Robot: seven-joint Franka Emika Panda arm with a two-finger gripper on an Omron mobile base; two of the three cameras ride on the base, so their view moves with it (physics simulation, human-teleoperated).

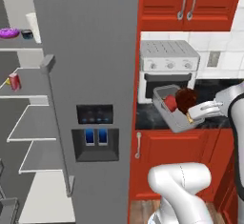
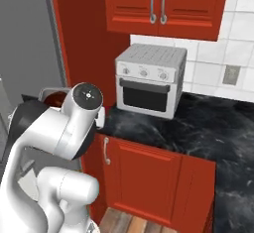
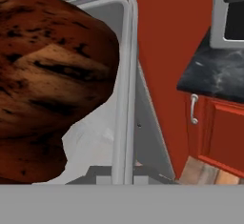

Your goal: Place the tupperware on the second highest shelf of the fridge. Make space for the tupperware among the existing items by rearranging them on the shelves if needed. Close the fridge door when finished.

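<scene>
I held the tupperware (image 1: pixel 170 109) up in the air, my gripper (image 1: pixel 190 118) pinched tight on its near rim, the jaws almost together with the thin wall between them. The box hung tilted, its open side turned partly toward the left base camera, with the red lump (image 1: pixel 170 103) deeper in and the brown lump (image 1: pixel 186 97) right by my fingers. In the hand view the brown lump (image 3: pixel 45 85) sat huge just ahead of my hand, and the grey rim (image 3: pixel 125 75) ran away from me beside it.

Behind the box, farther from my hand, stood the toaster oven (image 1: pixel 167 66) on the black counter (image 1: pixel 152 116); the box was clear of the counter, not resting on it. Red cabinets (image 1: pixel 190 1) hung above, and a red cabinet (image 1: pixel 162 151) sat under the counter below my hand.

Well off to my left stood the fridge (image 1: pixel 93 75), its dispenser door (image 1: pixel 95 137) shut. Beyond that, farthest from my hand, the fridge interior was open to view with its shelves. The purple donut (image 1: pixel 8 33) and a small dark cup (image 1: pixel 27 34) sat on an upper shelf, and the second shelf (image 1: pixel 28 82) below it carried a small red item (image 1: pixel 14 81). The tupperware was well apart from all the shelves.
</scene>
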